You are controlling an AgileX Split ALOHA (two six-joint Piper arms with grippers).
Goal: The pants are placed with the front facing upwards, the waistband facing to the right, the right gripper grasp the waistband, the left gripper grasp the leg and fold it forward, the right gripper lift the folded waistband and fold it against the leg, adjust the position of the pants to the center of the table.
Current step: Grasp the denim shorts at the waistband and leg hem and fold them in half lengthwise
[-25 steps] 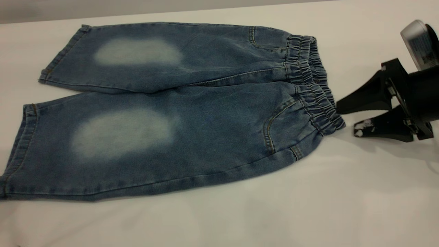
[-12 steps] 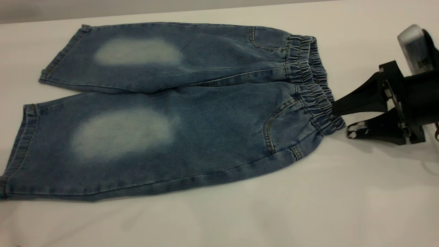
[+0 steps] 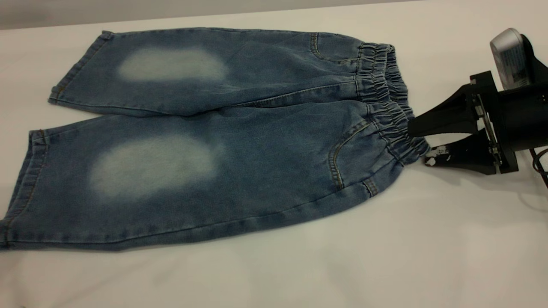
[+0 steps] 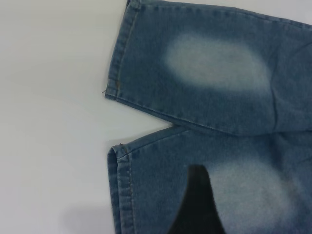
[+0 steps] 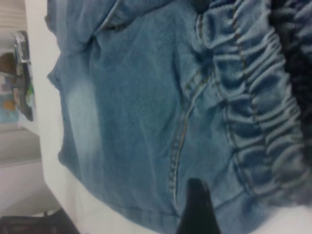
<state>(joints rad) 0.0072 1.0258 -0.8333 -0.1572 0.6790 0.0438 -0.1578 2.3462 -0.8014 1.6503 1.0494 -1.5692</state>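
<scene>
Pants (image 3: 214, 141) lie flat on the white surface (image 3: 428, 248), waistband (image 3: 391, 107) at the right. Right pincer (image 3: 417, 143) is spread apart at the band's near corner, upper finger touching the ruching. It could easily shove the elastic instead of straddling it. Left pincer (image 4: 197, 209) hovers over the near leg, can't tell its state.

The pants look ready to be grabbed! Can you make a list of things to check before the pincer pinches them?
1. Pants lie flat, front up: ok.
2. Waistband points toward the right pincer: ok.
3. Right pincer open, one finger over the waistband edge, the scuffed one low beside it: ok.
4. Lower finger really under the cloth: cannot tell.
5. Left pincer over the near leg, close to its hem: ok; open or shut: cannot tell.
6. Pants centred on the table: not ok, they sit toward the left.
</scene>
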